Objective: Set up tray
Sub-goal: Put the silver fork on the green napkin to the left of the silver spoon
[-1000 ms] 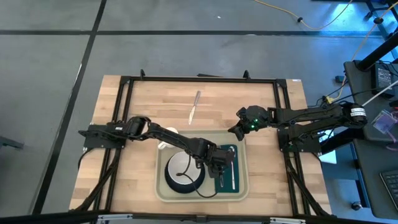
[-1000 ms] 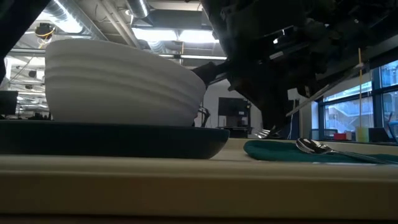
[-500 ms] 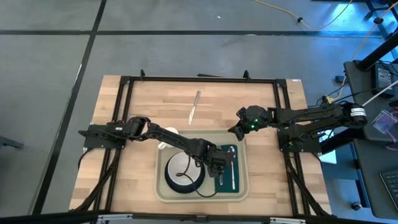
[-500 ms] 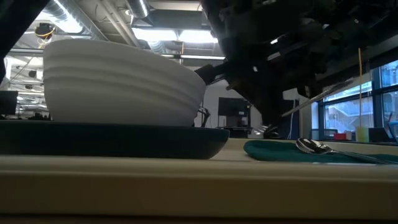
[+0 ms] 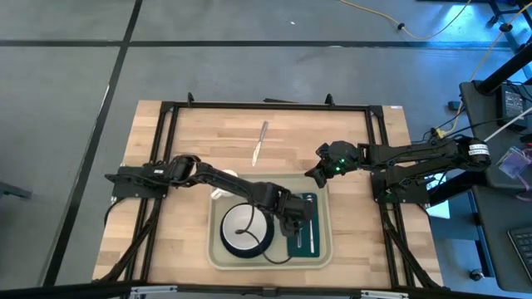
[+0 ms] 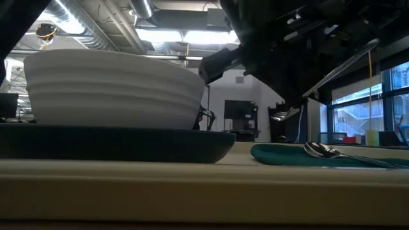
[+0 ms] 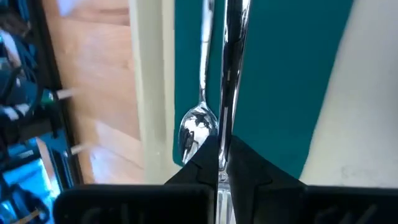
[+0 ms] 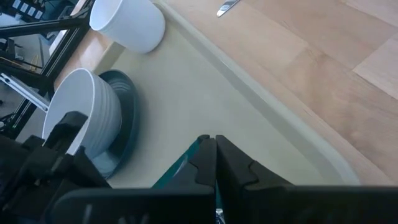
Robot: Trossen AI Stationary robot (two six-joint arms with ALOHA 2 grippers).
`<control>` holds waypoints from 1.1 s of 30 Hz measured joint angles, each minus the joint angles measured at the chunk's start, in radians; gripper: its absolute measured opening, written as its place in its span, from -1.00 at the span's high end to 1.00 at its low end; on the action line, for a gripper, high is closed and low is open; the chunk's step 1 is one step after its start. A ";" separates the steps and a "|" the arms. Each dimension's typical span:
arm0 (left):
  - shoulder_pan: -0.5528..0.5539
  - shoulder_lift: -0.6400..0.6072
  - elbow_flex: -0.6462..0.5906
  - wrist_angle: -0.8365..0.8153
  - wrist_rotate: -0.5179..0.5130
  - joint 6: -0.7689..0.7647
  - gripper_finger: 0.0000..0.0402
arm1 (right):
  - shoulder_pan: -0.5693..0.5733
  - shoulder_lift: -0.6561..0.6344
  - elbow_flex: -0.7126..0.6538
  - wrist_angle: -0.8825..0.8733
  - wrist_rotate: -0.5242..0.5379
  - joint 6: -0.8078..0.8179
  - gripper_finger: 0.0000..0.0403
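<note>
The pale beige tray [image 5: 214,249] lies near the table's front edge. On it stands a white bowl [image 5: 241,226] on a dark plate [image 6: 128,144]. Right of that lies a green napkin [image 5: 301,246] with a spoon [image 7: 198,127] on it. My left gripper [image 5: 295,220] hangs over the napkin's far end, shut on a slim metal utensil [image 7: 229,56]. I cannot tell what kind of utensil it is. My right gripper [image 5: 314,176] is shut on nothing, hovering above the tray's far right corner. My left gripper pinches the utensil's shaft [image 7: 225,134] between its two fingertips, slanting down from above. The long part runs on beyond the fingers, parallel to the spoon. The utensil is tilted and lifted clear, its lower end [image 6: 279,116] above the napkin [image 6: 287,155].
A knife [image 5: 260,141] lies on the bare wood toward the far edge. A white cup [image 5: 221,178] stands on the tray, just inside its far left corner. A black frame [image 5: 266,105] runs around the table's edges.
My left gripper has risen a little with the utensil. The utensil's lower end was close above the napkin and now hangs higher, and its shaft tilts more steeply. The white bowl has shifted slightly on its plate.
</note>
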 joint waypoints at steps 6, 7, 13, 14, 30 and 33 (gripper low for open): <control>-0.008 0.013 -0.001 -0.009 0.029 0.086 0.95 | 0.000 0.000 0.000 0.000 0.000 -0.004 0.99; -0.008 0.018 -0.001 -0.003 0.033 0.086 0.95 | 0.000 0.000 0.000 -0.001 0.000 -0.006 0.99; -0.002 0.056 -0.001 0.031 0.007 0.056 0.95 | 0.000 0.000 0.000 -0.005 0.000 -0.027 0.99; -0.002 0.064 -0.002 0.018 -0.002 0.061 0.95 | 0.000 0.000 0.000 -0.005 0.000 -0.027 0.99; 0.023 0.089 -0.001 0.035 -0.032 0.017 0.94 | 0.002 0.000 0.000 -0.042 0.016 -0.026 0.99; 0.031 0.089 -0.001 0.023 -0.032 -0.002 0.94 | 0.002 0.000 0.000 -0.041 0.017 -0.026 0.99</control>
